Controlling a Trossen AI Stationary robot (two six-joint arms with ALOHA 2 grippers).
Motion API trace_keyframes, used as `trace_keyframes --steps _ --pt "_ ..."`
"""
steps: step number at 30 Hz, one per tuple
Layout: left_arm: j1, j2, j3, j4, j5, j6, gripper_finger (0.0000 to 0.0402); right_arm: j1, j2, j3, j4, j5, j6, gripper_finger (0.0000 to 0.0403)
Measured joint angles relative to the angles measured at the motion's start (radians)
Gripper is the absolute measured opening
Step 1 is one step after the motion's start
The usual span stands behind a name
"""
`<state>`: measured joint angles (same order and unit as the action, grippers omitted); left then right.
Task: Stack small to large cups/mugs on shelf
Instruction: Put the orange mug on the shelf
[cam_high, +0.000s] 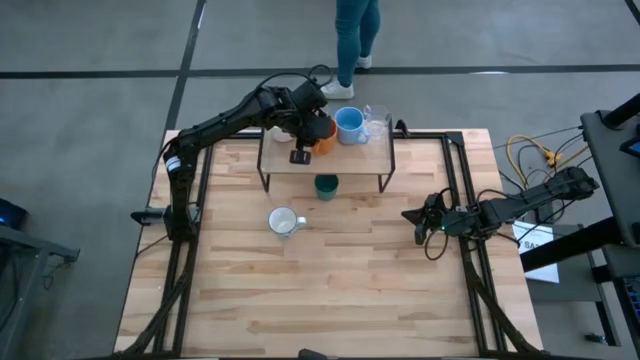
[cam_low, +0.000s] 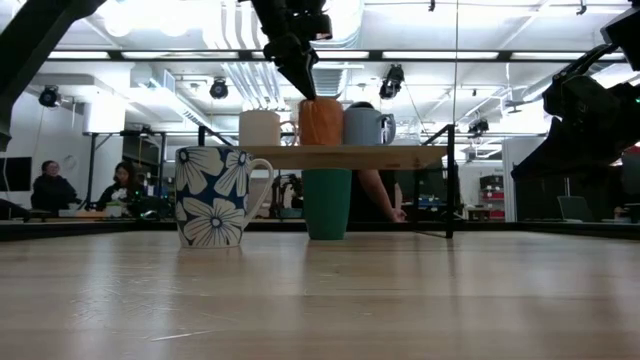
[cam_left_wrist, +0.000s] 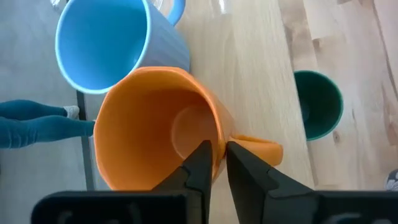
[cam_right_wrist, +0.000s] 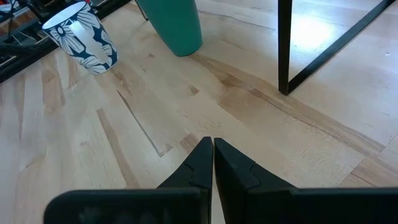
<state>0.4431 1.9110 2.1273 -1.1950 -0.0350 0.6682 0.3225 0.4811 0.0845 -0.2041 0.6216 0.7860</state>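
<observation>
Two fingers of my left gripper (cam_left_wrist: 215, 163) pinch the rim of the orange mug (cam_left_wrist: 155, 124), which stands on the shelf (cam_high: 370, 155) beside the light blue mug (cam_left_wrist: 106, 40). I should open slowly and lift straight, so nothing tips. My right gripper (cam_right_wrist: 211, 155) waits, pressed together.

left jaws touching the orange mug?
Touching. Left wrist view: left gripper straddles the orange mug wall by the handle, one jaw inside, one outside, both against it.
</observation>
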Motion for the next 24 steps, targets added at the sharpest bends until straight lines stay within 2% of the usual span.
trace_keyframes --steps 24 --pt "0.001 -0.003 0.002 -0.028 -0.022 -0.006 0.004 0.0 0.0 0.0 0.0 0.0 0.0 0.0008"
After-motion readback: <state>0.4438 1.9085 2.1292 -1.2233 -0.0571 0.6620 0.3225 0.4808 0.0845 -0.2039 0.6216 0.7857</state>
